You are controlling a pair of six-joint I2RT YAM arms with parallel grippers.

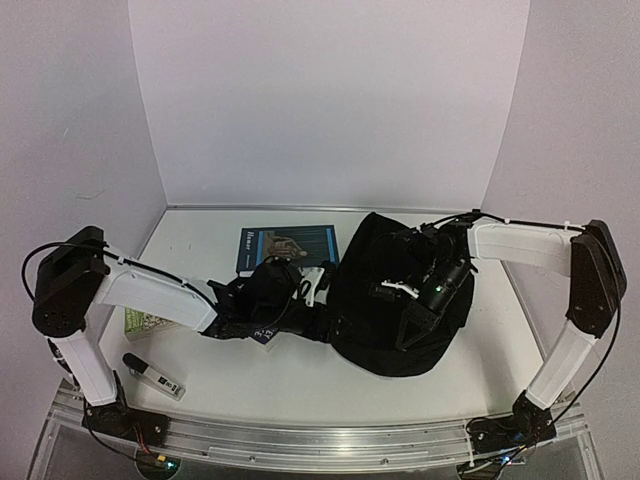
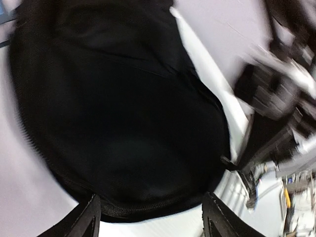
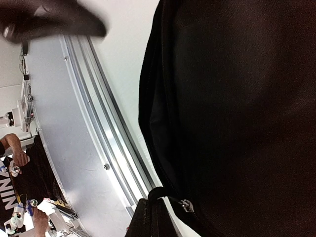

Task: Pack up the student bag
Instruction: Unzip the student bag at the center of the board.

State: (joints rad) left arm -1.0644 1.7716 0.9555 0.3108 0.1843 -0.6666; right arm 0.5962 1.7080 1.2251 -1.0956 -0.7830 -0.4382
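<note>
The student bag (image 1: 395,300) is a large black fabric backpack lying at centre right of the table. It fills the left wrist view (image 2: 123,113) and the right wrist view (image 3: 237,113). My left gripper (image 1: 300,290) is at the bag's left side. In the blurred left wrist view it (image 2: 153,219) is open and empty, its fingers (image 2: 86,219) spread just short of the bag's zipped edge. My right gripper (image 1: 412,328) rests over the bag's near side. In the right wrist view it (image 3: 154,202) is shut on the black zipper pull loop (image 3: 160,191).
A blue book (image 1: 285,243) lies flat behind the left gripper. A green book (image 1: 143,320) lies partly under the left arm. A small black and white object (image 1: 155,375) lies at front left. A metal rail (image 1: 300,440) runs along the table's near edge.
</note>
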